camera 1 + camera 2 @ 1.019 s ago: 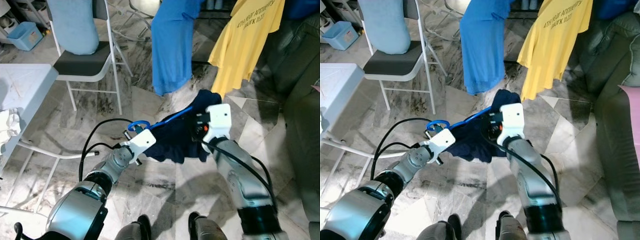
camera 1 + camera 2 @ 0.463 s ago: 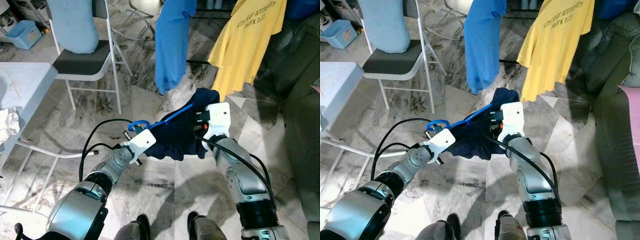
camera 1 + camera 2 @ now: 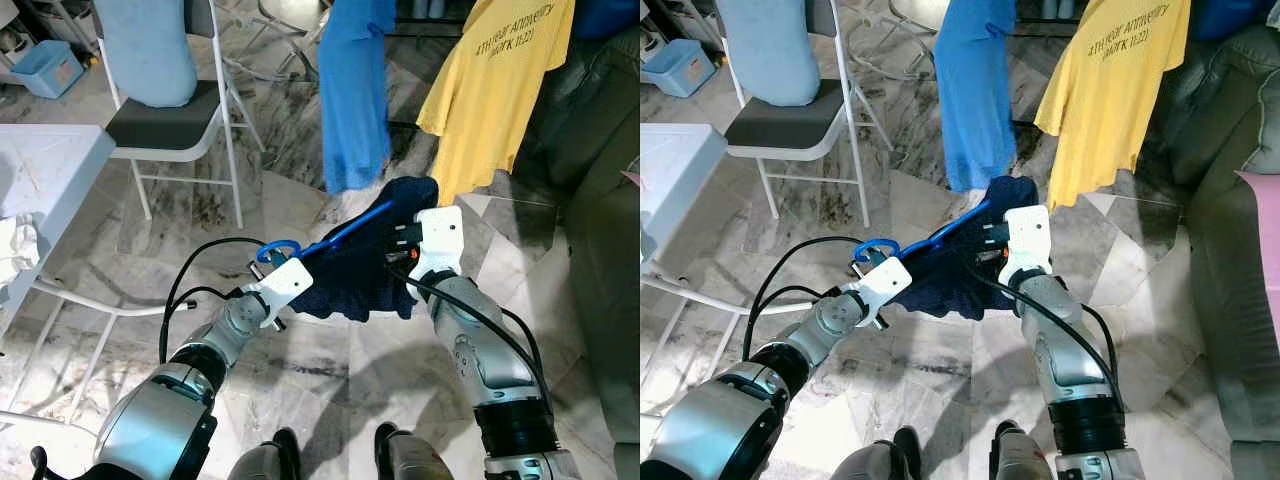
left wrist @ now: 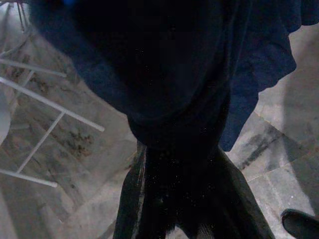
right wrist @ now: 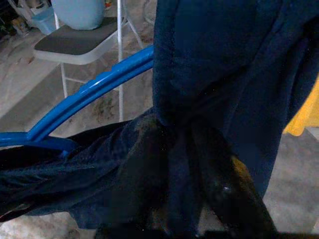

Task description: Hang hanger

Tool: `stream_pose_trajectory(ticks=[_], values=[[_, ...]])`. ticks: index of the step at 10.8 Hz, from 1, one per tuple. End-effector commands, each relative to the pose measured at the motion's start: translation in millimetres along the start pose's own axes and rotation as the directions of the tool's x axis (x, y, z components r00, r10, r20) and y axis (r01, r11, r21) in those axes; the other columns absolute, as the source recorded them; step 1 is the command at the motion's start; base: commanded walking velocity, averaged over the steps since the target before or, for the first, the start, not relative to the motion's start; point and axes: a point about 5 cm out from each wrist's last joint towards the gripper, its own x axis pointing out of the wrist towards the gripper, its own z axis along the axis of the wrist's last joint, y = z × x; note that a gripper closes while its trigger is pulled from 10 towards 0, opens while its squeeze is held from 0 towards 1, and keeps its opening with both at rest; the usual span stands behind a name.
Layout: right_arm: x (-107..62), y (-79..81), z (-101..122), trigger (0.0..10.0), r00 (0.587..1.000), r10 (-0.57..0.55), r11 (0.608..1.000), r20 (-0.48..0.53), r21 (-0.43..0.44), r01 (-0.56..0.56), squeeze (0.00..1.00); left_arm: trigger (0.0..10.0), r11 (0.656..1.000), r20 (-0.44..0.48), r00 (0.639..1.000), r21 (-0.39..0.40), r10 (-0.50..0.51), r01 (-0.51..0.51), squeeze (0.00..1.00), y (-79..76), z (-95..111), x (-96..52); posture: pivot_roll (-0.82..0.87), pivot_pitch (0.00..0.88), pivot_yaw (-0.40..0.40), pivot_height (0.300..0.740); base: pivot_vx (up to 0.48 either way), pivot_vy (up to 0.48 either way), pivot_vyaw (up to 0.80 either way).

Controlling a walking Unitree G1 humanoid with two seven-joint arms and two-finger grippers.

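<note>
A blue plastic hanger (image 3: 340,232) carrying a navy garment (image 3: 362,272) is held between the robot's two arms above a marbled stone floor (image 3: 300,350), in the middle of the scene. The left gripper (image 3: 272,268) sits at the hanger's hook end, near and to the left; whether its fingers are clamped cannot be told, as dark cloth covers them in the left wrist view. The right gripper (image 5: 187,164) is at the garment's right side, its two black fingers narrowed on a fold of the navy fabric. Beyond them, farther off, a blue shirt (image 3: 352,90) and a yellow T-shirt (image 3: 490,90) with dark lettering hang side by side. A white folding chair (image 3: 170,120) with a dark seat stands far left, a pale blue cushion (image 3: 145,45) leaning on its back, and a white table (image 3: 40,190) edges in at left.
</note>
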Motion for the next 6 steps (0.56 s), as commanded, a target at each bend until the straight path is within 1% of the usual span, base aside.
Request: stream_pose_trajectory(ticks=[1, 4, 6], values=[[0.3, -5.4, 4.2, 0.0, 0.999, -0.037, 0.999, 0.030, -0.010, 0.038, 0.00, 10.0, 1.000, -0.025, 1.000, -0.024, 0.012, -0.013, 0.00, 0.8, -10.3, -3.0, -0.23, 0.226, 0.117, 0.740, 0.000, 0.000, 0.00], [0.3, -7.0, 5.3, 0.0, 0.998, -0.043, 0.999, 0.040, -0.022, 0.044, 0.00, 10.0, 1.000, -0.028, 1.000, -0.024, 0.007, -0.008, 0.00, -0.1, -10.9, -3.0, -0.23, 0.227, 0.117, 0.740, 0.000, 0.000, 0.00], [-0.4, -3.8, 8.1, 0.0, 0.998, -0.017, 0.999, 0.065, -0.036, 0.019, 0.00, 10.0, 1.000, -0.029, 1.000, -0.025, 0.002, -0.003, 0.00, -1.3, -9.9, -2.5, -0.23, 0.227, 0.119, 0.740, 0.000, 0.000, 0.00]])
